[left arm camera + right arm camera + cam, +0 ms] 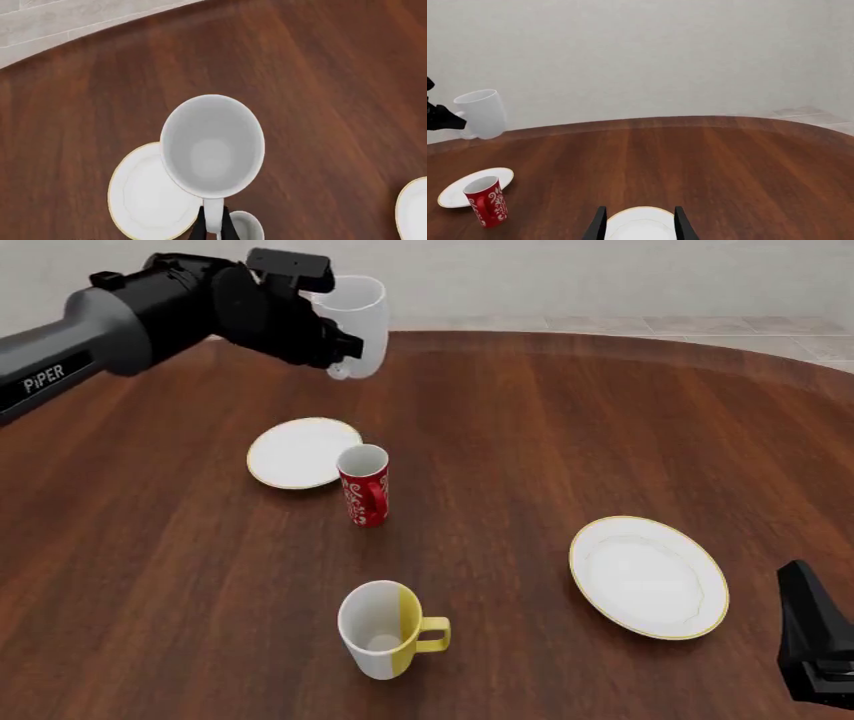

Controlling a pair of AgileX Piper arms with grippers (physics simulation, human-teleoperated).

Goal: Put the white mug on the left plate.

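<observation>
Two plates share the table; the left plate lies toward its far left edge. Left gripper pinches the white mug by its handle, aloft. Lower it level, centred. Only the right wrist view shows the right gripper spread, empty.

White mug: plain, tall, upright, raised clear of the table, held by its handle, mouth open upward. Left plate: small, round, white, thin gold edge, flat on the table, nothing on it.
</observation>
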